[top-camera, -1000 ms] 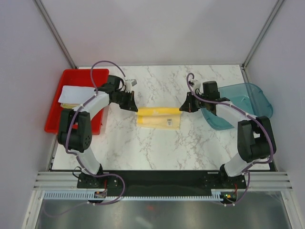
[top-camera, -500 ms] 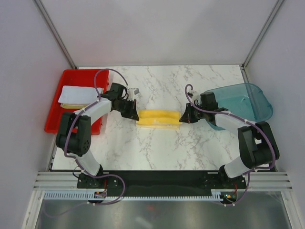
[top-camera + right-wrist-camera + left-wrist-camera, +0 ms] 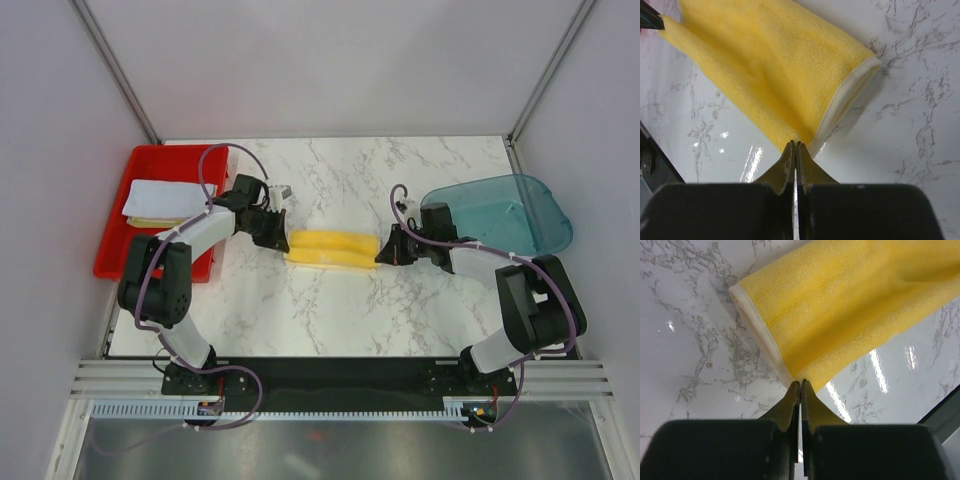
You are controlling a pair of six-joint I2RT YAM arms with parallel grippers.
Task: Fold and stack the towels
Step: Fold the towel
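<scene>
Finding the folded towel [image 3: 333, 249] lying mid-table [image 3: 330, 310], between the left gripper [image 3: 284, 240] and the right gripper [image 3: 383, 256]; seeing the tray [image 3: 115, 255] sitting far left, holding stacked towels [image 3: 160, 198]; spotting the bin [image 3: 500, 215] sitting far right.

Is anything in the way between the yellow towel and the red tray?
Only the left arm, which lies between them. The left gripper and right gripper pinch the ends of the towel. Toward the tray, the table shows only marble.
</scene>
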